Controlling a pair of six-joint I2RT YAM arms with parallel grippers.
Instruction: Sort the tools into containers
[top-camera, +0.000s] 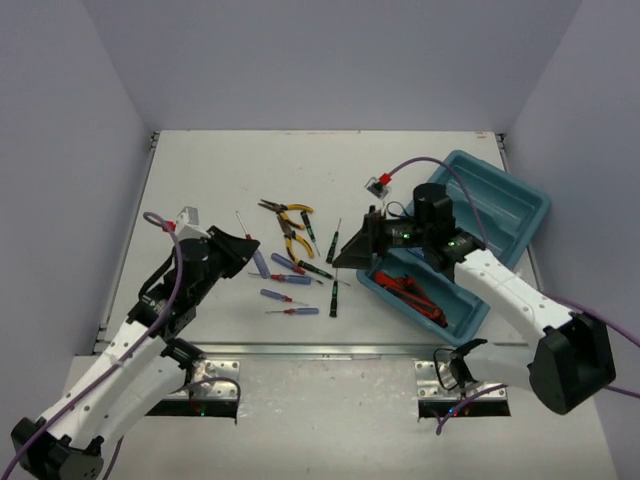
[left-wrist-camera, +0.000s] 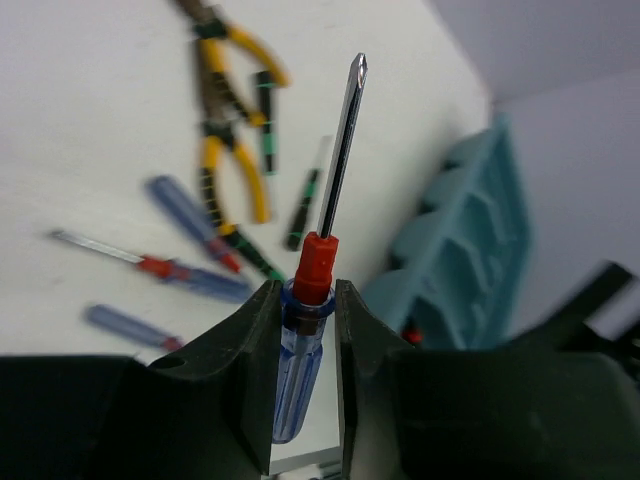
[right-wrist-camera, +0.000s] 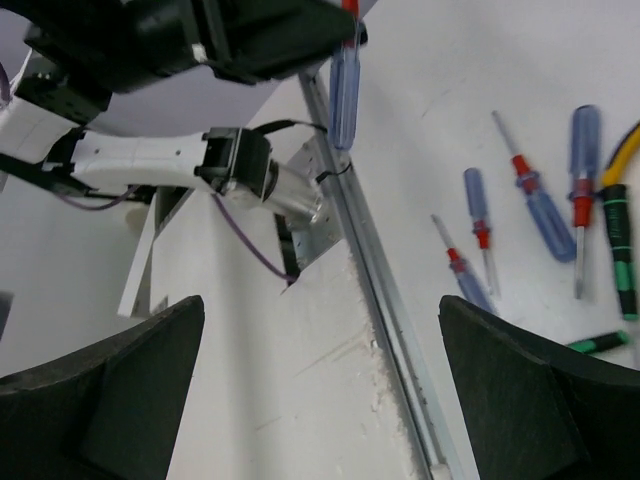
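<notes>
Left gripper (left-wrist-camera: 305, 300): jaws nearly closed, clamped on blue-handled screwdriver (left-wrist-camera: 313, 262) at top of handle, just below red collar. Shaft points away from wrist. Tool is off the table, well apart from tray (top-camera: 510, 200). Right gripper (right-wrist-camera: 320, 340): wide open, empty, just beside tray.

Risks:
- Grip sits near one end of handle; tool may pivot or slip in transit.
- Shaft may snag tray wall or right arm.

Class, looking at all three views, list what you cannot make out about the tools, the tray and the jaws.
Top view: the right arm covers part of the tray; any tools beneath are hidden.
Left wrist view: the yellow pliers and tray behind the held screwdriver are blurred.
Right wrist view: the tray is out of frame; the right edge cuts off the yellow pliers.
</notes>
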